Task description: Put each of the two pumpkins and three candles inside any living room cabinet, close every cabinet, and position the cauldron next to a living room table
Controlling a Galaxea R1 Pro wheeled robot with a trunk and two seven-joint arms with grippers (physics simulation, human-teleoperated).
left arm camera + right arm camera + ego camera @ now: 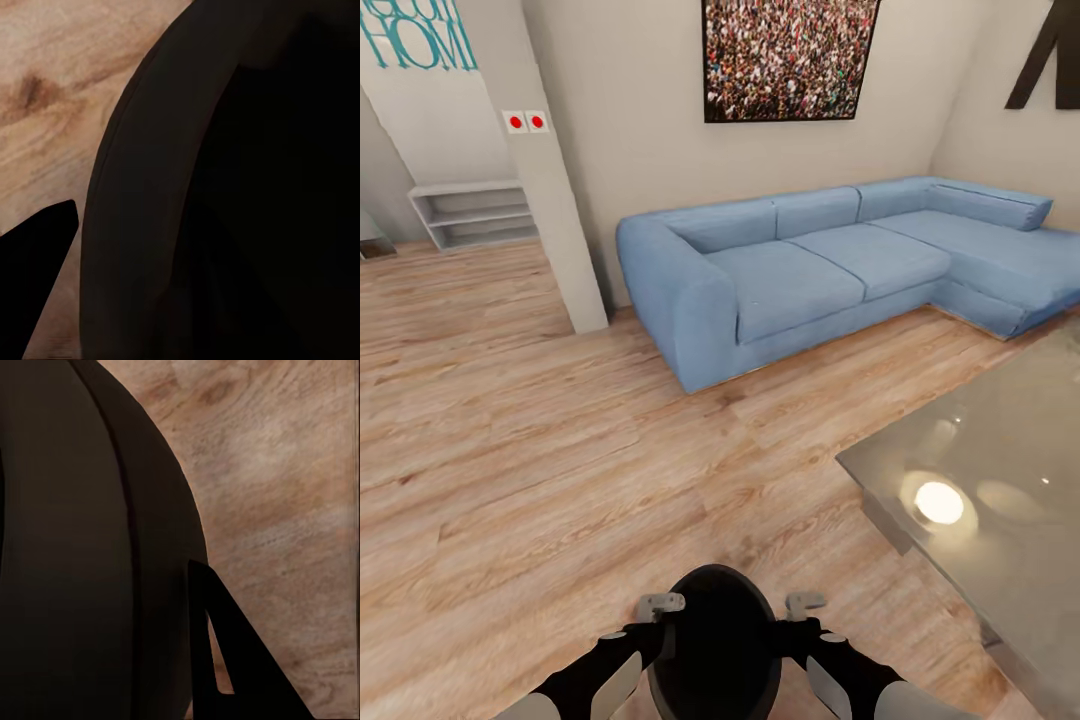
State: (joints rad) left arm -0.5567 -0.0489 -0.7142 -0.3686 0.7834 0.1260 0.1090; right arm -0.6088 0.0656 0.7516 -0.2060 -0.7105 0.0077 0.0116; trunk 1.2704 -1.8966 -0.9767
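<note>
Cauldron sits at the bottom centre of the head view, a round matte-black pot held up between the two arms above the wooden floor. The left gripper presses against its left flank and the right gripper against its right flank, pale fingertips showing at either side of the black body. Whether each gripper's fingers are closed on the rim or simply pushed flat against the wall I cannot tell; the pot looks squeezed between the two arms. In the left wrist view the dark curved wall of the cauldron takes up most of the frame, with one black finger in the lower left corner over the floor planks. In the right wrist view the cauldron covers the left half, and a black finger lies against its edge at the lower centre, wood grain behind it. At the right of the head view, from mid-height down to the lower corner, stands the grey table with its glossy top showing a bright round reflection; it is near the cauldron but apart from it. A blue corner sofa fills the upper middle and right, against a pale wall bearing a dark-framed picture. A white pillar stands at the upper left, with low white shelves beyond it.
</note>
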